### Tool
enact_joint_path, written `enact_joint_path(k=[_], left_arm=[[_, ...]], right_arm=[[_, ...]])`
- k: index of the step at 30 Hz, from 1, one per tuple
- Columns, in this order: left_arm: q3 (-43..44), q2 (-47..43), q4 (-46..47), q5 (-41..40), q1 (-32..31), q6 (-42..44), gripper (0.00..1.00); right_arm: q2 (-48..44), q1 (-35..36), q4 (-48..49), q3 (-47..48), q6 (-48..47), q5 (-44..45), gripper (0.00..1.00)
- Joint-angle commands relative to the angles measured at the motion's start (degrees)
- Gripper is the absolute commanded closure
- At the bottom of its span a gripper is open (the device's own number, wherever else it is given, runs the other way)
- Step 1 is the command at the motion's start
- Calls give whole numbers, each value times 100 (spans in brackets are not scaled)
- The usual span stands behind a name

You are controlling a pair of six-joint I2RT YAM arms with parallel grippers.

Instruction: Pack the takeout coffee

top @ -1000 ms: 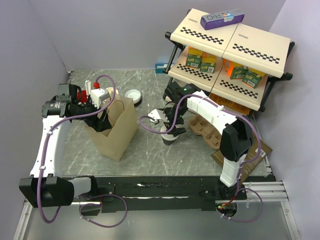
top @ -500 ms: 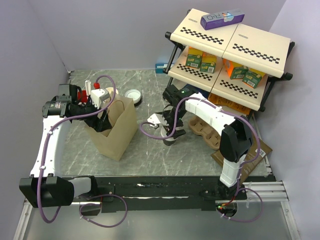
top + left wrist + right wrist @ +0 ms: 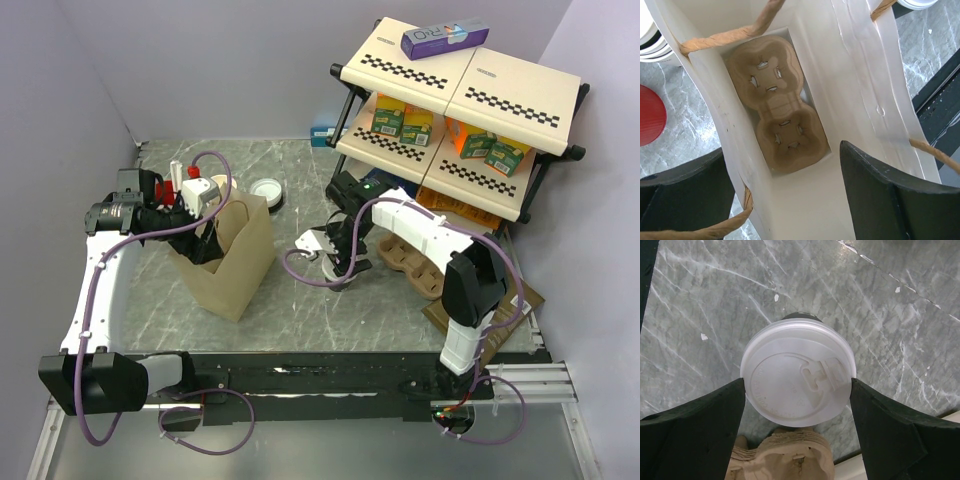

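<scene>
— Right pincer (image 3: pixel 797 390): clenched or loose?
— Clenched on the takeout coffee (image 3: pixel 796 375), its fingers against the lid rim on both sides. Over the last second it has stayed at mid-bench, to the right of the paper bag (image 3: pixel 235 255). I'd judge the carry has yet to begin.
— Cup's attitude?
— Upright, long axis vertical, white lid up.
— Left pincer (image 3: pixel 790 200)?
— Spread wide at the bag's mouth. A cardboard carrier (image 3: pixel 777 107) lies at the bottom.
</scene>
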Motion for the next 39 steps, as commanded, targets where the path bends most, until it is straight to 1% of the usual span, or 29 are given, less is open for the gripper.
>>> enact_joint_path(k=[1,7,13,14,17,24,28,29,30,31,34,36,37,39], left_arm=[[5,-50,77,100,12,-98,18],[31,-33,94,91,12,-98,18],[32,-6,86,118,12,-98,18],[40,2,86,126,12,-107,18],[75,3,112,179,12,-115,18],[321,81,182,346,12,-220,18],[899,204,235,662,12,-414,17],[1023,248,227,750,12,-423,17],[1138,292,209,942,12,-467,16],[1356,388,200,1013,12,-493,16],[1621,555,226,1207,12,-581,16],[1692,626,261,1243,11,-651,16],[1762,661,323,1225,12,-686,16],[1850,671,393,1129,12,-818,17]], right_arm=[[-210,102,162,-282,-113,158,11],[-175,137,320,-335,37,290,11],[-104,137,277,-213,142,272,22],[-104,146,224,-195,151,272,27],[-96,137,128,-98,221,237,34],[-262,120,66,-45,379,220,40],[-324,50,-48,148,634,150,45],[-333,32,-49,174,687,115,49],[-359,23,-49,183,757,114,50],[-377,6,-49,192,871,97,52],[-473,-21,-22,122,1055,44,57],[-543,-30,-5,61,1161,18,66],[-552,-47,-22,43,1275,9,74],[-561,-74,-49,34,1407,-17,81]])
